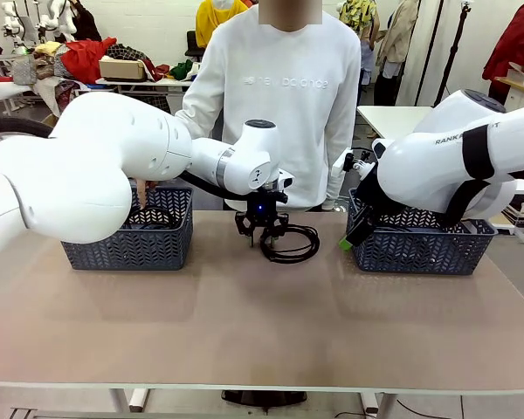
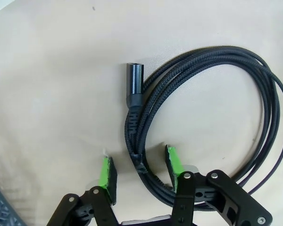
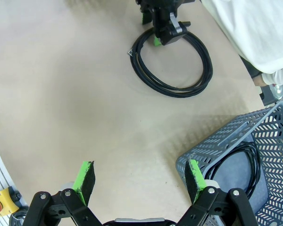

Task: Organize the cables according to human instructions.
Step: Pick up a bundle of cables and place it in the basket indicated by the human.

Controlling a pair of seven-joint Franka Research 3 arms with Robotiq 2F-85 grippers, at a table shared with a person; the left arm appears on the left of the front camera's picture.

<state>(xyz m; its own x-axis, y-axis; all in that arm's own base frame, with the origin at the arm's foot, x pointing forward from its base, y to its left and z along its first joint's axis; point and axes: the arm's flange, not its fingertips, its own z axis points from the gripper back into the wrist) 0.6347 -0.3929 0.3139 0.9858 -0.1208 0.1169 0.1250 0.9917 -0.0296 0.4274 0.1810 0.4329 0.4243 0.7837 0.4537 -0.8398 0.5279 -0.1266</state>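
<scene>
Beige table [image 1: 244, 305], 2 baskets [image 1: 131, 240] flanking cable [image 1: 290, 243]

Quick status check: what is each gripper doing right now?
Left gripper: pads astride the coiled cable on the table, closing; grip cannot be confirmed.
Right gripper: open, empty, beside the right basket.

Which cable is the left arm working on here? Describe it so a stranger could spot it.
Between the two grey baskets, left and right, a coiled black cable lies on the bare table before the person. The left gripper straddles its bundled strands beside a plug. Another cable lies inside a basket.
</scene>
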